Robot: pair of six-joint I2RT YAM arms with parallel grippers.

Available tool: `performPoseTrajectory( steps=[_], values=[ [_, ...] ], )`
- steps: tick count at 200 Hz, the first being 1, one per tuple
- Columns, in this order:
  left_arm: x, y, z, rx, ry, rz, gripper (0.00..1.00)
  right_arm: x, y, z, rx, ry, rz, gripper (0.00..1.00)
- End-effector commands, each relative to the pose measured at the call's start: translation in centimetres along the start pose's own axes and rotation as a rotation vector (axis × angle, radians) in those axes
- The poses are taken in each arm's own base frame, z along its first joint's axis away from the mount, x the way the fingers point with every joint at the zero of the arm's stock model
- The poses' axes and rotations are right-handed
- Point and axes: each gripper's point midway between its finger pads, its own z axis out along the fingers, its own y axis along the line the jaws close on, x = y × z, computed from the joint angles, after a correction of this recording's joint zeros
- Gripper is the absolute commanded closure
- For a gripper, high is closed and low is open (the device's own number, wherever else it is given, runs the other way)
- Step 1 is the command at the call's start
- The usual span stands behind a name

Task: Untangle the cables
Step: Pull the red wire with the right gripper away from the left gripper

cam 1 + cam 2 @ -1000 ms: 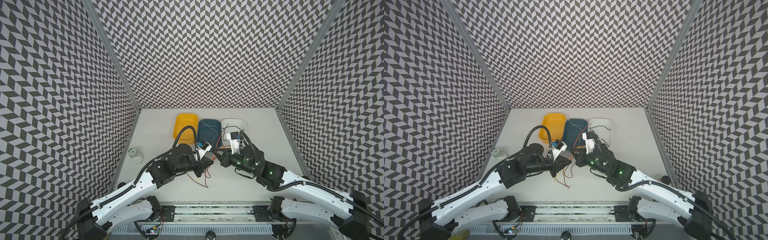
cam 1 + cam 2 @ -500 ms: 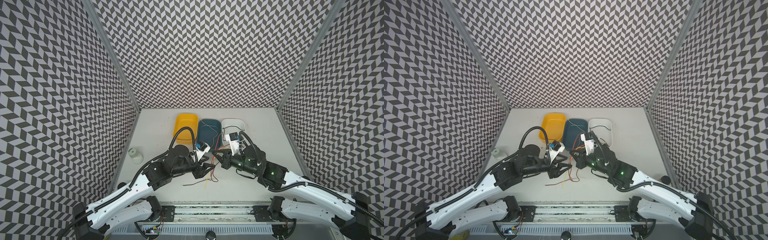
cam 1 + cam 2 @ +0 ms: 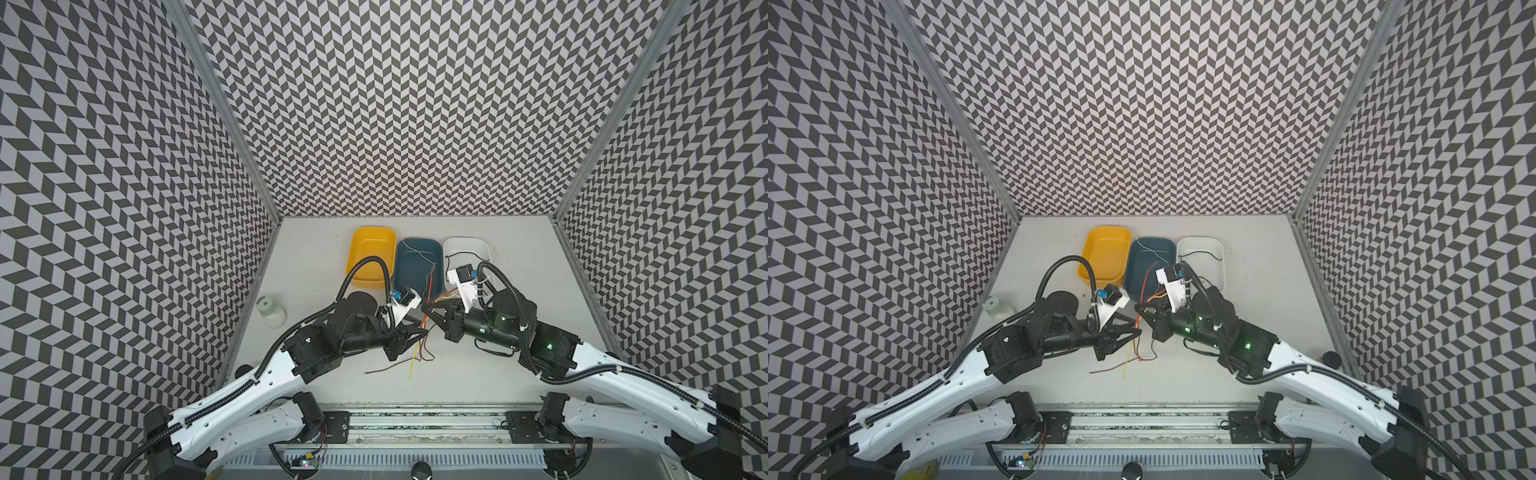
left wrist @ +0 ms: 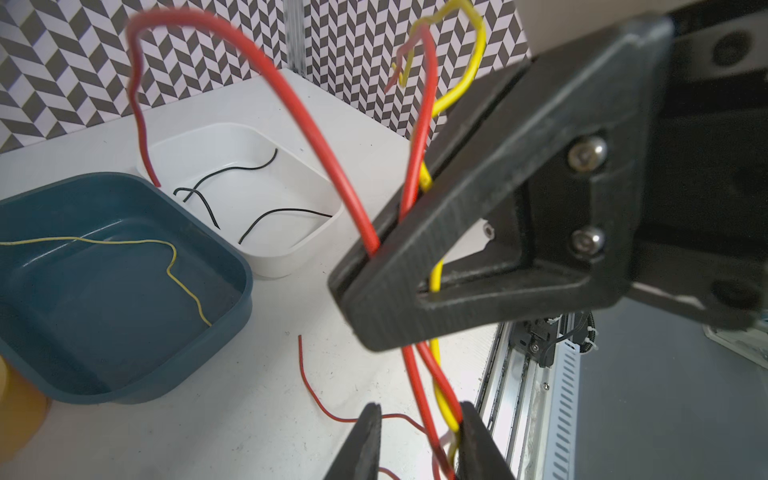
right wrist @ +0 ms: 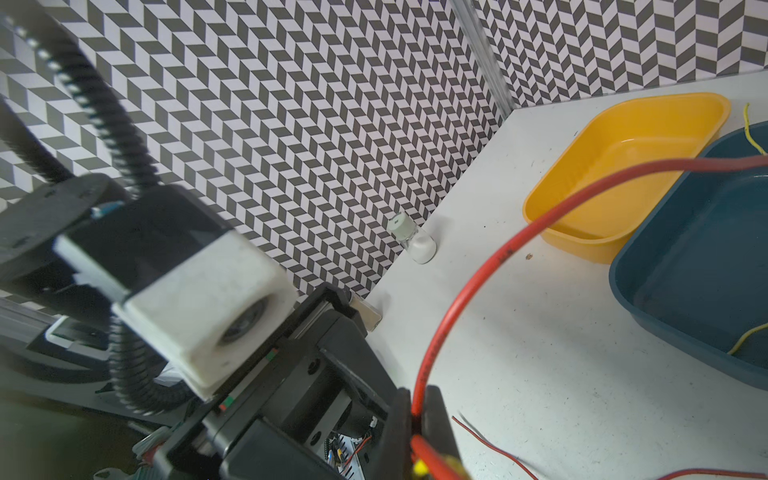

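A bundle of red, orange and yellow cables [image 3: 424, 338] hangs in mid air between the two arms. My right gripper [image 3: 427, 308] [image 5: 415, 392] is shut on it, and the red cable [image 5: 465, 299] arcs up out of the jaws towards the blue tray. Just below that grip my left gripper [image 3: 420, 332] [image 4: 419, 411] is open, with the red and yellow strands [image 4: 446, 399] lying against one finger. A thin brown cable [image 3: 390, 365] and a yellow end [image 3: 411, 370] lie on the table. A thin pale yellow cable [image 4: 174, 266] rests in the blue tray, and black cables [image 4: 232, 170] rest in the white tray.
Three trays stand in a row at the back: yellow [image 3: 372, 257], blue [image 3: 401, 270] and white [image 3: 465, 245]. A small capped bottle [image 3: 271, 311] stands by the left wall. Patterned walls close three sides, and a metal rail [image 3: 415, 419] runs along the front edge.
My left gripper opened and moved a little left. The brown cable that it held now lies on the table. Its jaws have since narrowed round the hanging strands. The right gripper stayed shut.
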Motion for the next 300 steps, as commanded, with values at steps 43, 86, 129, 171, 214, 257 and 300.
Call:
performPoseTrajectory(
  steps=[43,86,129,171,214,257,300],
  values=[
    [-0.5,-0.2,-0.4,-0.002,0.0,0.018,0.63,-1.8,1.5,-1.4,-0.038,-0.078,-0.039,1.0],
    [-0.3,-0.2,-0.3,0.0,0.005,0.016,0.7,-1.2,2.2,-0.9,-0.084,-0.039,-0.038,1.0],
    [-0.4,-0.3,-0.2,0.004,0.005,0.018,0.71,-0.3,2.8,-0.5,-0.128,0.011,-0.049,1.0],
    [-0.4,-0.2,-0.3,-0.002,0.003,0.019,0.92,-0.3,2.6,-0.5,-0.12,0.009,-0.049,1.0],
    [-0.6,0.3,-0.5,-0.035,-0.011,0.019,1.0,0.0,1.8,-0.5,-0.09,0.007,-0.051,0.98],
    [-0.9,0.8,-0.9,-0.077,-0.033,0.016,1.0,0.7,1.0,-0.5,-0.064,0.018,-0.037,0.82],
    [-0.7,1.2,-0.7,-0.093,-0.021,0.007,1.0,1.2,0.5,-0.7,-0.055,0.021,-0.03,0.73]
  ],
)
